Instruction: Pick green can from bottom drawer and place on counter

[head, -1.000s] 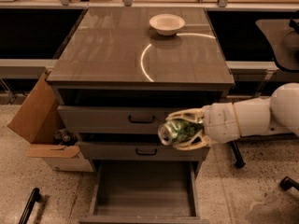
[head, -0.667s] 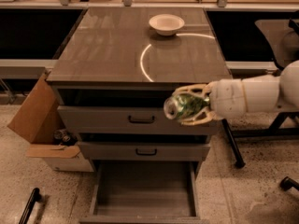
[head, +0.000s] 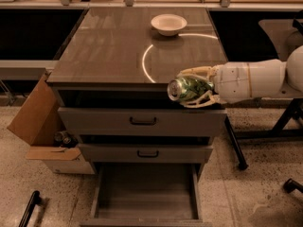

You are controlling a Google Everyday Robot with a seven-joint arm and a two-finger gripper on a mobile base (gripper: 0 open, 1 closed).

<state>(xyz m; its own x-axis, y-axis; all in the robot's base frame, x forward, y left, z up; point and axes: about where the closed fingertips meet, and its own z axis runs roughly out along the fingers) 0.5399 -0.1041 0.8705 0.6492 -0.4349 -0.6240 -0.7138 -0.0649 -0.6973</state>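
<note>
While the bottom drawer point(head: 147, 195) is standing pulled out near the floor, the gripper point(head: 182, 90) is clamping its 2 fingers point(head: 195, 71) around the green can point(head: 188, 88), holding it sideways at the counter's point(head: 113, 46) front right edge.

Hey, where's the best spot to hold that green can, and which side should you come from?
Round the middle of its curved body, coming from the right. The green can lies sideways, silvery end facing left, so its round wall is open to that side. The gripper holds it this way at the counter's front right edge.
</note>
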